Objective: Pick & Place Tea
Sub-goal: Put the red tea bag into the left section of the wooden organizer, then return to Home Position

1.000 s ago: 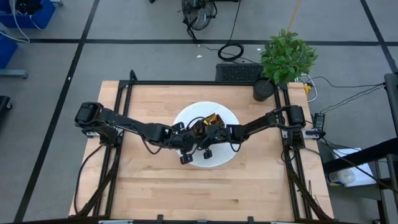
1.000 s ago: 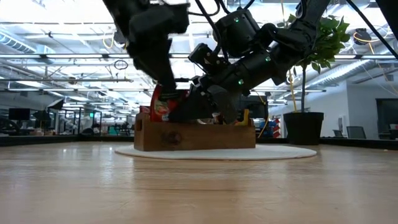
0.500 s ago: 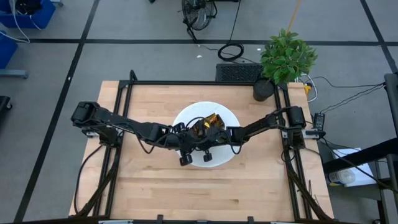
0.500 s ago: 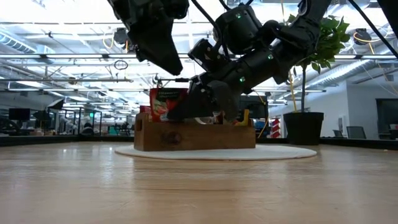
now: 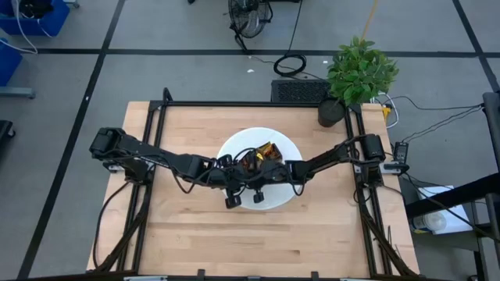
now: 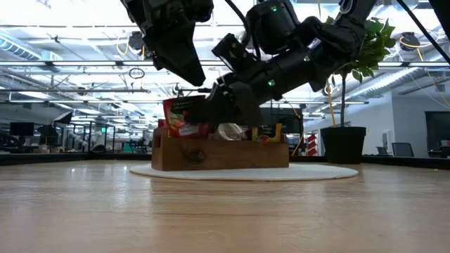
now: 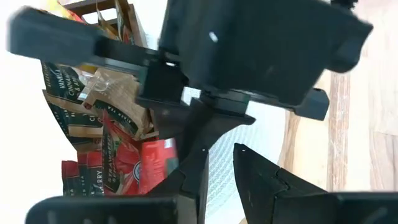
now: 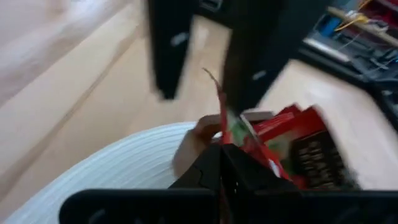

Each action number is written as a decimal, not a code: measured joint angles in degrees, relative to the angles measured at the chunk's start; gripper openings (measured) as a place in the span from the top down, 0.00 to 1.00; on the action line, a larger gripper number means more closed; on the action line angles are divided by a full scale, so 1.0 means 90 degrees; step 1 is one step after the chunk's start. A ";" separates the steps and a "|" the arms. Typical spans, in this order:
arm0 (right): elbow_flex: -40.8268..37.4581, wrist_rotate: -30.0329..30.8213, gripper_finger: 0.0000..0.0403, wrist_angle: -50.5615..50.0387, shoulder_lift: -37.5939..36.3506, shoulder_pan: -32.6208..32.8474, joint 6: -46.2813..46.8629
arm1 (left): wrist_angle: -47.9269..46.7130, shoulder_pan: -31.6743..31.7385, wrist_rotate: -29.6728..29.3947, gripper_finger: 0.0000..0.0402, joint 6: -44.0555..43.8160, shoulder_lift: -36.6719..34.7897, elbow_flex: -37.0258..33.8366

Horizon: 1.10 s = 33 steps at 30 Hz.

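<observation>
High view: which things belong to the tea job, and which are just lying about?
Job: tea sachets, wooden tray, white plate, red sachet in right tool, left tool above.
Lying about: potted plant, cable coil, fan.

I see the table (image 5: 195, 234) in pale wood with straight plank lines, and its frame is black. The round mat (image 5: 281, 199) on it is white with a fine ribbed weave. The wooden tray (image 6: 218, 156) is mid brown. The tea sachets (image 7: 118, 162) are mostly bright red with a small dark round label and white letters; some (image 7: 65, 112) are dark green-black with pale letters, one (image 7: 121, 96) is tan, and one shows yellow at the edge. Both arms are black, and the right gripper (image 8: 227, 158) pinches a red sachet (image 6: 184, 116) with green print. The plant (image 5: 361, 70) is fresh green in a dark pot. The floor is grey with black lines.
</observation>
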 joint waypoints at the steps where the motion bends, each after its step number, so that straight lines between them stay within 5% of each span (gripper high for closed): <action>1: 0.0000 0.0058 1.00 0.0074 -0.0002 -0.0001 -0.0004 | 0.0000 -0.0002 0.0000 0.80 -0.0002 0.0000 0.0000; 20: -0.0004 0.0478 1.00 0.0055 -0.0354 0.0094 0.0145 | -0.0012 -0.0177 0.0033 0.80 0.0513 -0.0723 -0.0010; 27: -0.0005 0.0481 1.00 -0.2057 -0.2032 0.0519 0.0296 | 0.0354 -0.1154 -0.0393 0.80 0.1844 -0.1843 -0.0113; 33: -0.0387 0.0478 1.00 -0.3697 -0.4001 0.0807 0.1120 | 0.0975 -0.2059 -0.1595 0.80 0.1988 -0.3296 -0.1610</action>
